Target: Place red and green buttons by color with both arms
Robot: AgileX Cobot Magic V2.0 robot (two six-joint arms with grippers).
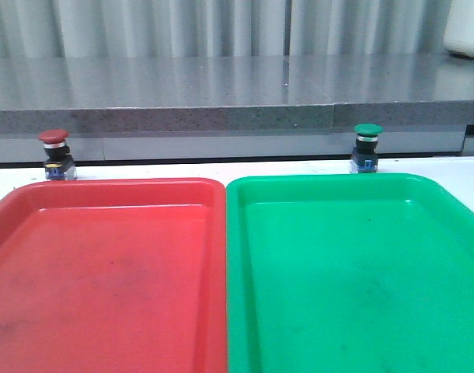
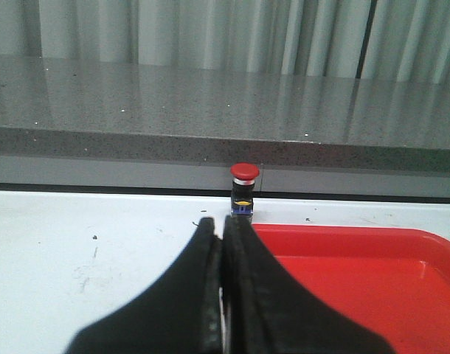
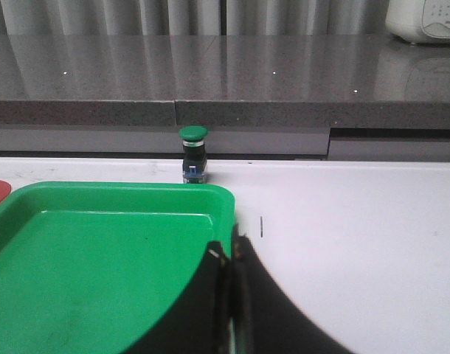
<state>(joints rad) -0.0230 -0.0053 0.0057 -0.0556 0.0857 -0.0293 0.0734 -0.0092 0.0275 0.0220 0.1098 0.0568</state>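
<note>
The red button point(image 1: 56, 154) stands upright on the white table just beyond the red tray's point(image 1: 105, 326) far left corner. It also shows in the left wrist view point(image 2: 243, 189), straight ahead of my left gripper point(image 2: 220, 223), which is shut and empty. The green button point(image 1: 367, 147) stands upright beyond the green tray's point(image 1: 353, 311) far edge. It also shows in the right wrist view point(image 3: 193, 153), ahead of my right gripper point(image 3: 229, 245), which is shut and empty over the green tray's point(image 3: 77, 295) right rim. Neither gripper shows in the front view.
The two trays lie side by side, touching, and fill the near table. A grey stone ledge point(image 1: 221, 101) runs behind the buttons, with curtains beyond. A white appliance point(image 1: 466, 27) sits on the ledge at the far right. White tabletop point(image 3: 372, 243) lies right of the green tray.
</note>
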